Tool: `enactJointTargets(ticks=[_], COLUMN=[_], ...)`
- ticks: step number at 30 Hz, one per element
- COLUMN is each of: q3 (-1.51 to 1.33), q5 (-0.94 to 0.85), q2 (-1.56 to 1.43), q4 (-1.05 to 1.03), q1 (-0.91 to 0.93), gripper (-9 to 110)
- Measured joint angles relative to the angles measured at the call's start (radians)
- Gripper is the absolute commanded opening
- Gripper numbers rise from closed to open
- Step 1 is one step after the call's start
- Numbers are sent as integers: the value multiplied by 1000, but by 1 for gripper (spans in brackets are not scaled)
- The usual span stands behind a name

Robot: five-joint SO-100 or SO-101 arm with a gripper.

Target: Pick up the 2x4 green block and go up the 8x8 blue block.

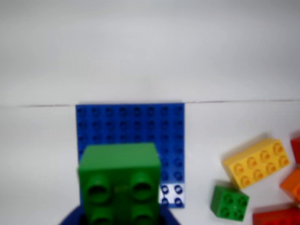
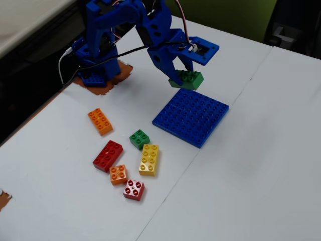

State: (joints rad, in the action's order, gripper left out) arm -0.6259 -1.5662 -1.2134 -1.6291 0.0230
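Observation:
My blue gripper [image 2: 179, 72] is shut on the 2x4 green block [image 2: 186, 79] and holds it in the air just above the near-arm edge of the 8x8 blue block [image 2: 191, 116]. In the wrist view the green block [image 1: 120, 183] fills the lower middle, studs facing the camera, with blue finger parts beside it at the bottom edge. The blue baseplate [image 1: 136, 125] lies flat behind and beneath it on the white table.
Loose bricks lie left of the baseplate in the fixed view: a small square green one [image 2: 139, 138], a yellow [image 2: 149, 159], a red [image 2: 108, 155], an orange [image 2: 100, 121], a small orange [image 2: 118, 174] and a small red [image 2: 134, 190]. The arm base [image 2: 95, 60] stands at the back left.

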Motion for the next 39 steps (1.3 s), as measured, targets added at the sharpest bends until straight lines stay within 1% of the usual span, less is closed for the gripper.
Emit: enactJointTargets(ticks=[10,31,39], q3=[35,35,35], q5=[58,49,2], q2=[71,87,87], q4=[0,-15,-15], q1=[-6,-25,-31], gripper=[4,4,4])
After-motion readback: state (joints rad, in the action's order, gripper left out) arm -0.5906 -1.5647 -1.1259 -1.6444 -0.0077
